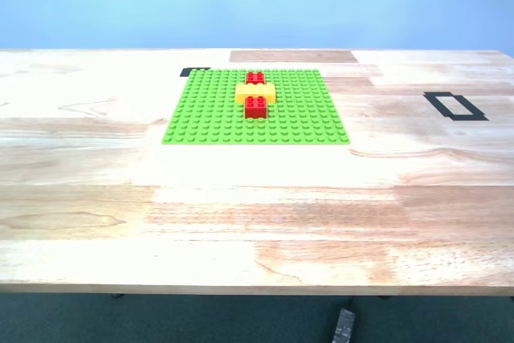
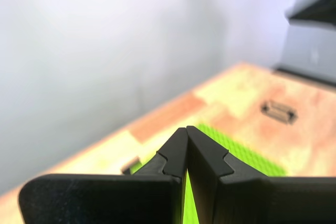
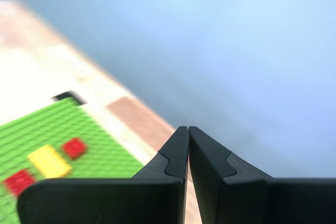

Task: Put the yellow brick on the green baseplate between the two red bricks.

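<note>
Exterior view shows the yellow brick (image 1: 255,92) already seated on the green baseplate (image 1: 209,110), between but not touching the two red bricks (image 1: 256,106), well ahead of and below both hands. My first hand (image 2: 187,129) and my second hand (image 3: 188,129) are pressed together, holding nothing, raised off the tabletop (image 1: 241,198). Little seems left to go wrong; my guess is that a low arm sweep could catch the smooth, hard plastic bricks and slide the light studded plate across the glossy pale wood. Black tape marks (image 1: 454,106) lie flat nearby.
</note>
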Controlling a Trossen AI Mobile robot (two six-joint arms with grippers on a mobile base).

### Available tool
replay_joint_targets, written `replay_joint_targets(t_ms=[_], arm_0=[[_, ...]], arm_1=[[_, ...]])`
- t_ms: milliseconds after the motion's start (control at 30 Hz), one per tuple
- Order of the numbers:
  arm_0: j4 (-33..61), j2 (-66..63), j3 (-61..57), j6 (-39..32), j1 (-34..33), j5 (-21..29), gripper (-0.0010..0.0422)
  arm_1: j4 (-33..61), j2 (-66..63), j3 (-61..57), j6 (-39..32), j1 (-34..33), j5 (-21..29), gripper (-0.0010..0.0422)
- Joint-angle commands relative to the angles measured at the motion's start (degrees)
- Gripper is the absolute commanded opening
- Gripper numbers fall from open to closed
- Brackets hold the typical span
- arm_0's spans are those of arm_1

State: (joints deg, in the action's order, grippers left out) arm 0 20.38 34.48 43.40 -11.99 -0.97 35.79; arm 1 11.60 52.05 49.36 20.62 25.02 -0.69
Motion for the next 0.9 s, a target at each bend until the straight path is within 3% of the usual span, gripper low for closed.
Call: replay_joint_targets(t_ms=[33,367,533,900], arm_0=[[-7.52,-3.58,-3.89,5.33,0.04,-3.06,0.0],[-20.92,-14.62,-21.94,14.75,0.04,-9.57,0.0],[-29.55,-20.09,-30.75,15.69,0.02,-16.44,0.0],[-29.7,-26.53,-36.76,15.69,0.04,-16.39,0.0]], arm_1=[[-3.89,-10.49,-7.21,-5.62,-2.1,0.98,0.0001],[-11.39,-32.5,-28.0,-17.73,-3.32,10.49,-0.0001],[-19.85,-37.94,-35.21,-16.96,-3.26,13.62,-0.0001],[-20.68,-44.92,-42.91,-14.34,-3.17,14.4,-0.0001]])
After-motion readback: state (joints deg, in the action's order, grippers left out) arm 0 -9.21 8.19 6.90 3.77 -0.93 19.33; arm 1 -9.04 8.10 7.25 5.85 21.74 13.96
